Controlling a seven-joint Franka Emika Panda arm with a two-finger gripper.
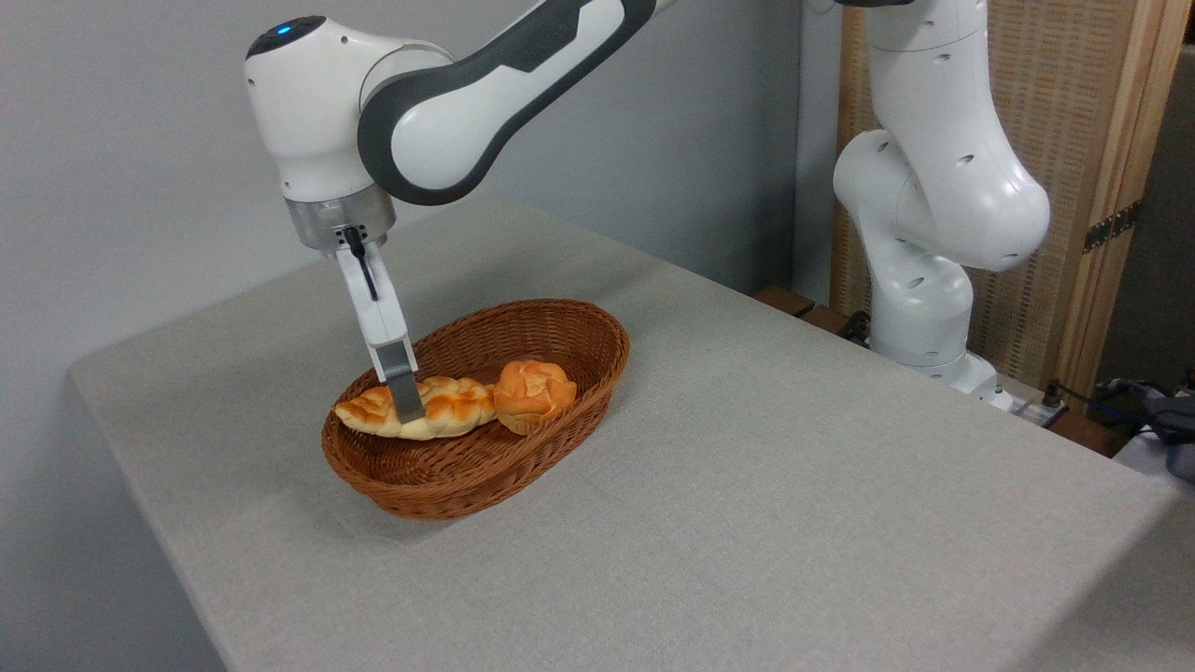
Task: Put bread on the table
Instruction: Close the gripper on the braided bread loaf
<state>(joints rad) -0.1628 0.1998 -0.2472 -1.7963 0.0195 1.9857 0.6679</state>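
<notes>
Nearest the camera lies a broad bare stretch of the light grey cloth-covered table [747, 523], free for setting things down from about 3 to 6 o'clock of the brown oval wicker basket [448, 485]. Inside the basket, toward its 9 o'clock end, rests the long braided loaf of bread [448, 403], pale golden with toasted patches, its right tip touching the small round orange bun [534, 394]. The white arm's hand [407, 411] reaches down at the loaf's middle; one grey finger [405, 394] stands in front of the bread, the other is hidden behind it, so whether it is clamped or merely straddling the loaf cannot be told.

This looks like the grasping step: the bread is not yet lifted. The next move would call for a firm pinch across the braid, a straight rise clear of the basket rim, without dragging the bun, then a carry toward the open cloth.

Beyond, at 2 o'clock, stands the arm's white base [924, 308].
</notes>
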